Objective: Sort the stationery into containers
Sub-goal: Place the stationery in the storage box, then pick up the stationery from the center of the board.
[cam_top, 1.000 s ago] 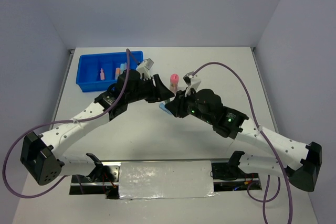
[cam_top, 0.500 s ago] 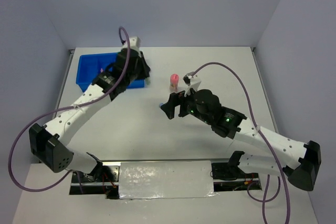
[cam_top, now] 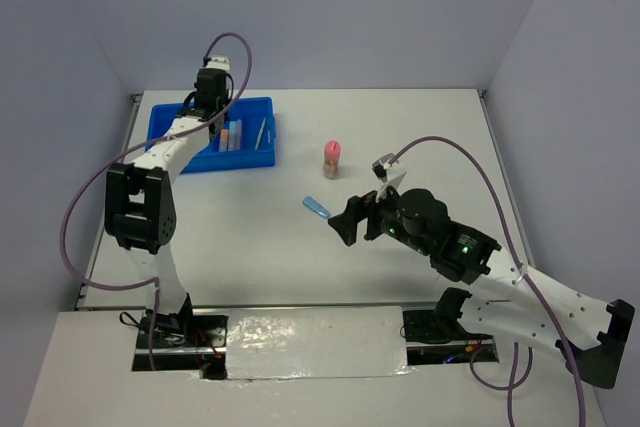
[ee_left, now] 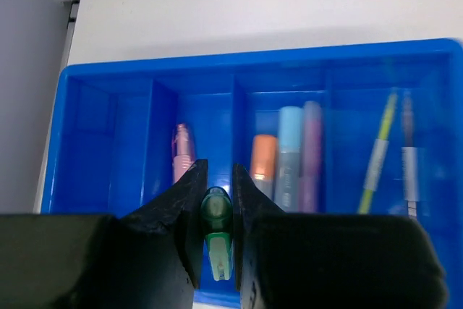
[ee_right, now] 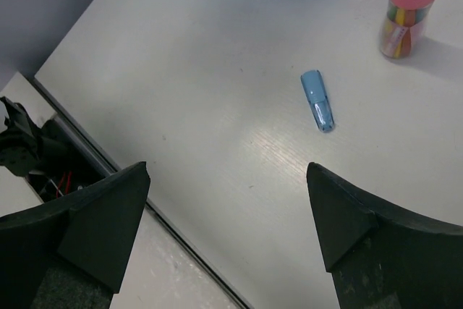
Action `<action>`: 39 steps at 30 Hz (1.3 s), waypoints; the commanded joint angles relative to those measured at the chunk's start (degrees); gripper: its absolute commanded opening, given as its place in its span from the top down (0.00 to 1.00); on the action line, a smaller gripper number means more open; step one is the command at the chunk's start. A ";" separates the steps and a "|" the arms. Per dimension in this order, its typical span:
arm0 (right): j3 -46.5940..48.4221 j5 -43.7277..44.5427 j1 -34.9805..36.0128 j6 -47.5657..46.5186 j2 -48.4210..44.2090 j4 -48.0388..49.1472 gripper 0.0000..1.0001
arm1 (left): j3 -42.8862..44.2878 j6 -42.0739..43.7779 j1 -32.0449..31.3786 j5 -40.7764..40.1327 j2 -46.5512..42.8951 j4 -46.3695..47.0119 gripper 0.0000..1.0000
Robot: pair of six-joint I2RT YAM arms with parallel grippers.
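A white matte surface (cam_top: 430, 137) carries a bright blue rectangular plastic tray (cam_top: 250, 161) at its far left. A stubby clear cylinder with a pink cap (cam_top: 332, 158) stands upright near the middle. A short light-blue marker (cam_top: 316, 208) lies flat nearby, not touching it.

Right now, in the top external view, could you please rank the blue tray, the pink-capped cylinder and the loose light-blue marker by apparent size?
1. blue tray, by far largest.
2. pink-capped cylinder, thicker.
3. light-blue marker, slimmest; its length looks close to the cylinder's height.
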 commanded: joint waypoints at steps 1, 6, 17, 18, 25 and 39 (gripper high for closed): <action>-0.31 -2.12 0.01 -2.17 0.16 0.21 0.04 | 2.80 3.66 4.34 3.50 1.75 4.34 0.90; 0.04 -3.70 0.01 -3.23 2.36 0.38 0.04 | 2.80 0.59 6.90 6.68 5.53 4.79 0.82; 2.15 -5.90 0.01 -6.82 9.55 3.11 0.02 | 1.92 -3.80 8.57 3.00 7.13 5.41 0.14; 3.02 -5.73 0.01 -7.53 10.52 3.20 0.01 | 2.01 -4.15 8.57 2.38 6.51 5.23 0.11; 9.61 -1.60 -2.53 -13.77 28.85 0.65 0.00 | 6.22 -17.03 8.66 -2.81 -3.67 -5.99 0.01; 26.32 -6.17 -8.78 -21.43 60.17 -3.48 0.34 | -26.99 -33.70 7.43 22.68 -46.39 -13.05 0.01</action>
